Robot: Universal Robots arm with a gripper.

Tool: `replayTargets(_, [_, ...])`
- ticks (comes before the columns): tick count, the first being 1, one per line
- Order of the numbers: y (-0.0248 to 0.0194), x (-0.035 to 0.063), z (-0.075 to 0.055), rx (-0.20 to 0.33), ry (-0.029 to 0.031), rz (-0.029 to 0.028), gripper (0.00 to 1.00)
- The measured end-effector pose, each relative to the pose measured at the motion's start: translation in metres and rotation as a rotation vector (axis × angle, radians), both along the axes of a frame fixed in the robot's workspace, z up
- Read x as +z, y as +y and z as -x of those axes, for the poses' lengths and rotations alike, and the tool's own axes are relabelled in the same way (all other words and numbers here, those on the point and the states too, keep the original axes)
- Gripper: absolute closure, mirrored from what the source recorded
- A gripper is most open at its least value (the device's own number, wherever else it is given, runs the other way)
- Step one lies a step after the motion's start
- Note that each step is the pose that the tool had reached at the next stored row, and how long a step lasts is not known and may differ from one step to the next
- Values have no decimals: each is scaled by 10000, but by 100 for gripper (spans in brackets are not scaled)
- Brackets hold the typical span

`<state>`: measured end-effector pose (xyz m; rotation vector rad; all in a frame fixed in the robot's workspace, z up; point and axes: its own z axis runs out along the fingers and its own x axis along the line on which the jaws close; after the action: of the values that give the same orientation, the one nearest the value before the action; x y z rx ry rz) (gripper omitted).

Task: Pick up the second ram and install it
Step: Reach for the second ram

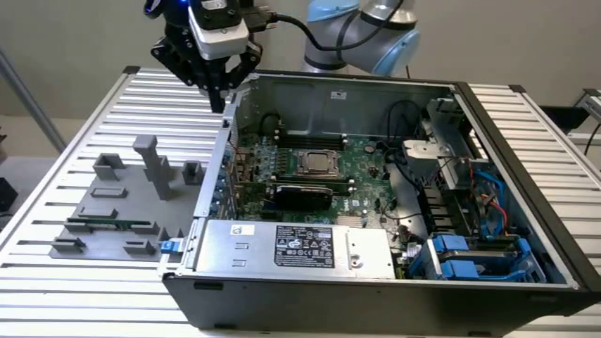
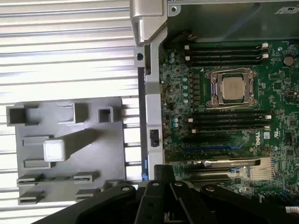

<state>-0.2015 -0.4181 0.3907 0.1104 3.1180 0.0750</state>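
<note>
One careless swing could knock the closed, empty jaws into the case wall (image 1: 225, 141) just beside them, far from the memory stick (image 1: 108, 225).

The hand (image 1: 218, 102), fingers drawn together, hangs over the rear corner of the open computer case (image 1: 376, 303), at its wall on the exterior view's left. The second ram (image 1: 111, 225) lies in a grey holder (image 1: 127, 204) on the slatted counter (image 1: 75, 296).
</note>
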Motion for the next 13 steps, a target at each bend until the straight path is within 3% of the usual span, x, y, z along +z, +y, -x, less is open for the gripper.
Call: replayTargets(13, [-136, -89, 591, -1, 0, 0, 89])
